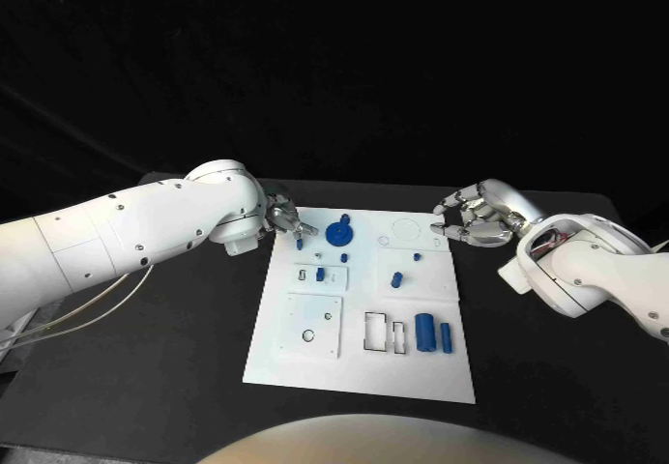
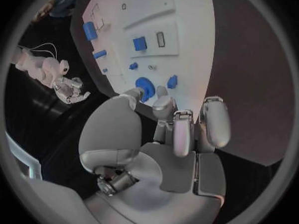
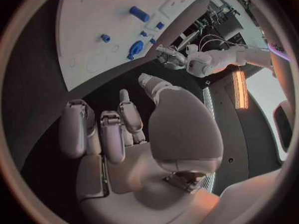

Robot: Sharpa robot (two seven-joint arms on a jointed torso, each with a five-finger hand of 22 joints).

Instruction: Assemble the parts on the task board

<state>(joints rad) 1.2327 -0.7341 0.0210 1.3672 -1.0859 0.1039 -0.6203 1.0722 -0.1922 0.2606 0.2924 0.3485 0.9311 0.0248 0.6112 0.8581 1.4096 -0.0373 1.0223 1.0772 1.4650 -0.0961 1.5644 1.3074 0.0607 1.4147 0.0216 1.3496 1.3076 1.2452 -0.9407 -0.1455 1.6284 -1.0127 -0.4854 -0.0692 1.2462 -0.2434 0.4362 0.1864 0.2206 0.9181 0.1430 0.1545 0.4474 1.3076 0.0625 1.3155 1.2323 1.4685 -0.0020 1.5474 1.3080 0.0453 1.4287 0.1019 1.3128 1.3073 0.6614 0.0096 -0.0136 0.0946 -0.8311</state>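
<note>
The white task board (image 1: 363,362) lies in the middle of the black table. At its far end sits a round blue part (image 1: 340,233), with several small blue parts (image 1: 397,280) nearer the middle and two blue cylinders (image 1: 425,332) lying by a rectangular slot. My left hand (image 1: 286,220) hovers at the board's far left corner, close to the round part (image 2: 144,86), fingers apart and holding nothing. My right hand (image 1: 472,217) hangs by the far right corner, fingers loosely bent and empty. The right wrist view shows that hand (image 3: 124,129) short of the board (image 3: 93,25).
A raised white square plate (image 1: 314,326) with a small ring lies on the board's near left part. Black table (image 1: 167,367) surrounds the board on all sides. White cables (image 1: 70,309) trail under my left arm.
</note>
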